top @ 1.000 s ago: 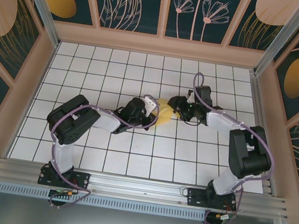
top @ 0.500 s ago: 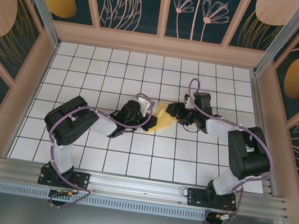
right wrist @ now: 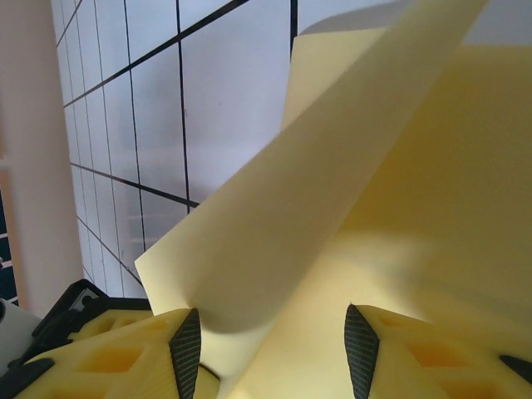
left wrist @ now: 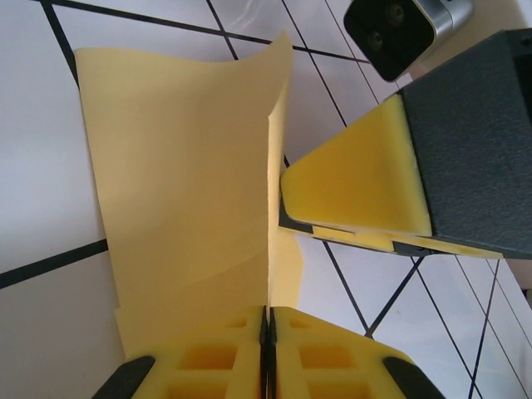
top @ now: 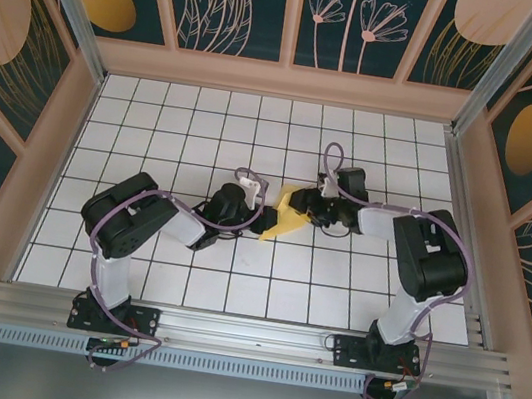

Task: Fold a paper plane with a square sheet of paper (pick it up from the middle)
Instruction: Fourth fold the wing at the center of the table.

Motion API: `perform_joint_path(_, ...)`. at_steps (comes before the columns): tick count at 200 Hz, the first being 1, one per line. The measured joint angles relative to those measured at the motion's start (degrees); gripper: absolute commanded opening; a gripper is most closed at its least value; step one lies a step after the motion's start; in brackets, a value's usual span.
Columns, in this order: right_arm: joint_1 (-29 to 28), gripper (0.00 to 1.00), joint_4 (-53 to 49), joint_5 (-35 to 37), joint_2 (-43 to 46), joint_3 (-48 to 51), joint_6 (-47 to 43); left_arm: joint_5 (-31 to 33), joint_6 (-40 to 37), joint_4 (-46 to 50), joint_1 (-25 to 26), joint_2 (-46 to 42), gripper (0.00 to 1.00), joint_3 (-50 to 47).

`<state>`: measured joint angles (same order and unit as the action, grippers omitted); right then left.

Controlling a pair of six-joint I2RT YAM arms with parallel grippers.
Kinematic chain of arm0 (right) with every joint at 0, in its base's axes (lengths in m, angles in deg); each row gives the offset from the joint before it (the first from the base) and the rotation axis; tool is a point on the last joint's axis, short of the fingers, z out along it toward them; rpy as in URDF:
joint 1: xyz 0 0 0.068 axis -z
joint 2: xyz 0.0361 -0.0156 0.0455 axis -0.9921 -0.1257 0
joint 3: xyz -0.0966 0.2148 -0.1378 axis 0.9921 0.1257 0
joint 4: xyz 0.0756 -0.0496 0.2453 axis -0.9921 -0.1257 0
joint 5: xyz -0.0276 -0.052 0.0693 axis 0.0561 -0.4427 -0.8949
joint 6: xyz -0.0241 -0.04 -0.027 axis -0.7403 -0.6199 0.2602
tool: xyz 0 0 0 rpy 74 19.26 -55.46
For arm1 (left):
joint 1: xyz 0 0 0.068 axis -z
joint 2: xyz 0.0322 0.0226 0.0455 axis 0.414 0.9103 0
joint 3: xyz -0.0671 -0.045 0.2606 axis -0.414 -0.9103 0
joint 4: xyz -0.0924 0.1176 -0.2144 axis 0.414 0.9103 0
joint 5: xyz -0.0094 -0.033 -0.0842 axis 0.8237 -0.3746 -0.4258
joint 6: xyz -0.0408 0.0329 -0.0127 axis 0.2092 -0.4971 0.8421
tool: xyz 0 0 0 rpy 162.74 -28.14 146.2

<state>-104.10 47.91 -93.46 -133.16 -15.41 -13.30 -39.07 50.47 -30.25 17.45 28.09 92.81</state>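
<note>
The sheet of paper (top: pixel 281 220) sits near the middle of the white tiled table (top: pixel 206 129), a small pale-yellow wedge caught between my two arms. Up close it's bent along a sharp crease. One broad flap spreads to the left, and a narrow strip peeks out on the other side of the fold. I can't tell whether its far edge rests on the tiles.

My left claw (left wrist: pixel 268 332) is clenched on it. The two yellow foam pads (left wrist: pixel 208 362) are pressed flat together, and the crease rises straight out of the seam between them. That's a firm pinch on the near edge.

Over to my right claw (right wrist: pixel 273 341), which comes in from the opposite side. The jaws stand apart, with a clear gap between them. The paper sweeps up through that gap as a slanted fold, so this claw is released, straddling the sheet rather than squeezing it. From my left wrist, one of its foam fingers (left wrist: pixel 357 183) sits just beside the crease, its corner at the paper's edge. A small two-lens camera (left wrist: pixel 403 25) shows above it.

Further out, both arms bend inward from the near rail and meet at the paper. A purple cable (top: pixel 328 159) loops over my right wrist. Teal panels (top: pixel 241 3) painted with leaves wall the table in.
</note>
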Motion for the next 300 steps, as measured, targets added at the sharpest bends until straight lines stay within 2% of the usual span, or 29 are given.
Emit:
perform_joint_path(140, -0.2, 0.47, -1.2, 0.7, -2.8, -1.5, -1.3, -3.2, 7.2, -0.4, -0.4, 1.5, 0.15, -0.2)
perform_joint_path(187, -0.5, 0.47, -2.1, 1.4, -3.0, -2.2, -1.4, -4.3, 8.3, -0.4, -0.8, 1.7, 0.23, -0.2)
perform_joint_path(242, -1.1, 0.47, -5.7, 3.2, -3.7, -4.4, -1.9, -4.4, 8.7, 1.1, -0.9, 1.3, 0.39, -0.1)
perform_joint_path(300, -1.5, 0.47, -8.0, 3.8, -4.2, -5.8, -2.9, -1.2, 8.9, 4.5, -2.3, -5.4, 0.42, -0.5)
